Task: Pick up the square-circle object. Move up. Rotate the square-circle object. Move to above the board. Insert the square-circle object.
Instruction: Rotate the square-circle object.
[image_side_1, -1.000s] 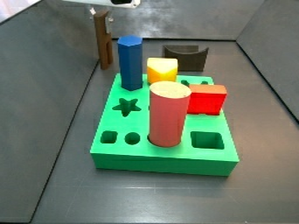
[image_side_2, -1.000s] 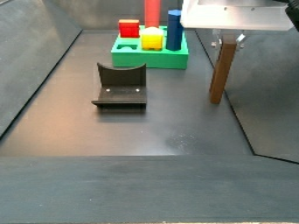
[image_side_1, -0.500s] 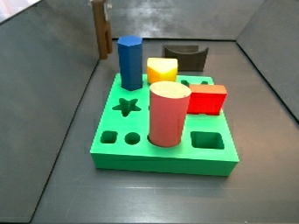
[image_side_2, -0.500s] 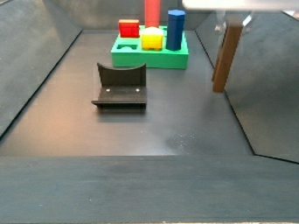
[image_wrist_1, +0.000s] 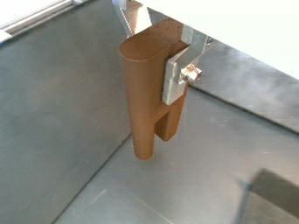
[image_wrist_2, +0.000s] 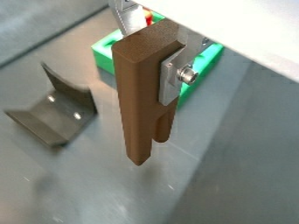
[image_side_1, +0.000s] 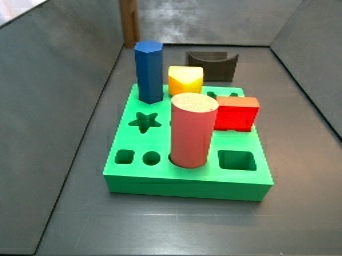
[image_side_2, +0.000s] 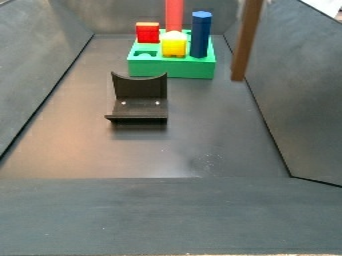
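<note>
Two silver finger plates of the pincer (image_wrist_1: 162, 66) are clamped on the square-circle object (image_wrist_1: 149, 92), and in both wrist views you can see the near plate (image_wrist_2: 176, 74) pressed flat against the block's side with a screw head showing. The block hangs upright in the grip with its two prongs pointing down, clear of the dark table (image_wrist_1: 70, 114) below it. In a wrist view the prongs look uneven, one reaching lower than the other.

From the side views only the lower part of the square-circle object (image_side_2: 243, 40) shows, dropping in from the top edge of the picture; the pincer itself is out of sight above. There the block hangs beside the board (image_side_2: 171, 62), off to one side of it rather than over it. In a side view a strip of the same block (image_side_1: 128, 20) shows at the top edge, behind the blue prism (image_side_1: 148, 71).

The board (image_side_1: 187, 150) lies flat on the table, carrying the blue prism, a yellow block (image_side_1: 186, 79), a red cube (image_side_1: 238, 113) and a pink-red cylinder (image_side_1: 193, 130) standing upright in it. A small square hole (image_side_1: 124, 157) and a round hole (image_side_1: 151, 158) sit open along its near side, with a star hole farther back. A dark arch block (image_side_2: 138, 98) lies on the table well apart from the board.
</note>
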